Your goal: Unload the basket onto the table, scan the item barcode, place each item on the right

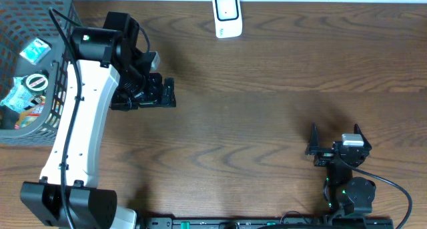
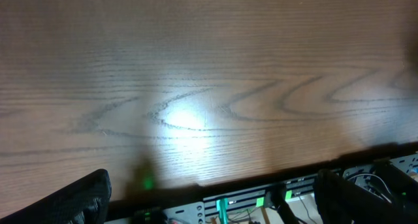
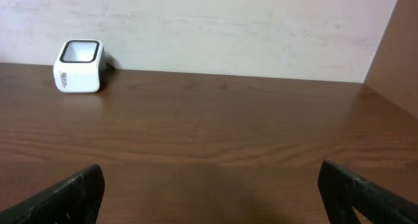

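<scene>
The white barcode scanner stands at the table's far edge, and the right wrist view shows the scanner at the upper left against the wall. Several packaged items lie in a grey wire basket at the far left. My left gripper hangs open over the table just right of the basket; in its own view the left gripper holds nothing above bare wood. My right gripper rests open near the front right, and the right gripper has nothing between its fingers.
The brown wooden table spreads between both arms. The white left arm runs from the front left corner up along the basket. A rail with green lights lines the table's front edge.
</scene>
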Motion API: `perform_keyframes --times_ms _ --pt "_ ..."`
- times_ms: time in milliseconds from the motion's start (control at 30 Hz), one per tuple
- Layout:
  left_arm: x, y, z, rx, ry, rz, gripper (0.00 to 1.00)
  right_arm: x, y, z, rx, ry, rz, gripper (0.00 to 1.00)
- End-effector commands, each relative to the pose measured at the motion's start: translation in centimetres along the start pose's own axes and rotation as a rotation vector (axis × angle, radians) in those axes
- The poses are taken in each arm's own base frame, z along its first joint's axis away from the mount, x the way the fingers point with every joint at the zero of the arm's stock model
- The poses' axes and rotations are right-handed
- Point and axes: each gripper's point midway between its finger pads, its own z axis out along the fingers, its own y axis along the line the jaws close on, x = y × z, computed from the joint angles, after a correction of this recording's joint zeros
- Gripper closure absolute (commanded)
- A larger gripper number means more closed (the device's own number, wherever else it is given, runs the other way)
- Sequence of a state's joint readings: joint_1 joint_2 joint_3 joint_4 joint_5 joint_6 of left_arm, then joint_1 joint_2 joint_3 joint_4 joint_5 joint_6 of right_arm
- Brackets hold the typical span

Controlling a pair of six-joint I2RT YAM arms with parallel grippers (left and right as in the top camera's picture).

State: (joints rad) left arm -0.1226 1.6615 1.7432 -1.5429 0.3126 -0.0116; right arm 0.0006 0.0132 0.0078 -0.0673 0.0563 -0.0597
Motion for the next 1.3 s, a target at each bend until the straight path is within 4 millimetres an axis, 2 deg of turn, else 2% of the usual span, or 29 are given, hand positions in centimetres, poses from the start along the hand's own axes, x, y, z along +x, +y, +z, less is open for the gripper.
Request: perform_keyframes --times_ms 0,900,1033,1133,1267 --pt "0.4 -0.3 -0.2 0.015 0.010 -0.001 0.02 0.1 0.1 0.0 -0.002 0.003 0.002 0.01" --pt "0.2 -0.3 -0.1 0.015 0.002 0.037 0.02 0.1 0.1 0.0 -0.002 0.003 0.002 0.01" --pt "-0.1 0.0 1.1 0.015 0.006 0.036 0.02 0.1 0.1 0.0 -0.002 0.003 0.002 0.01" --pt "0.0 0.5 2.8 0.014 0.027 0.027 0.02 0.1 0.1 0.0 -0.002 0.003 0.002 0.01" --pt "-0.9 0.9 3.8 0.015 -0.003 0.017 0.02 0.1 0.1 0.0 -0.002 0.003 0.002 0.01"
